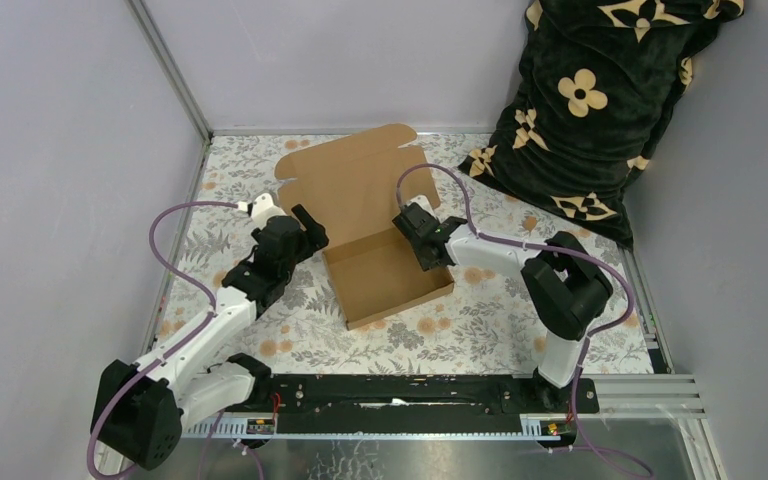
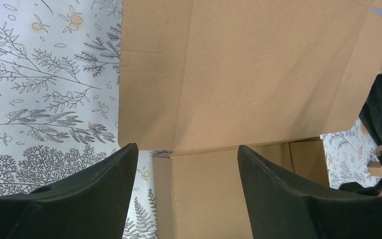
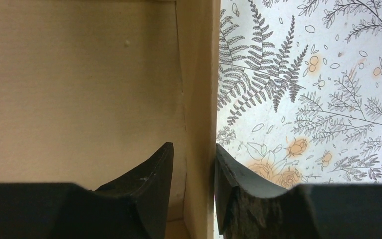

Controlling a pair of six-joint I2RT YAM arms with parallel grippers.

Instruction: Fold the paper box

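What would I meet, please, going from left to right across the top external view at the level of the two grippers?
The left gripper, open → the paper box → the right gripper, astride the box's right wall → the black flower-print cushion.

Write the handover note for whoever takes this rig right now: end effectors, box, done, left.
Left end effector: open, empty, hovering by the box's left side where the lid hinges.
Right end effector: closing on the box's right wall.
Paper box: mid-table, side walls up, lid open at the far side.
Done: base appears formed.
Left: close the lid and tuck its flaps.
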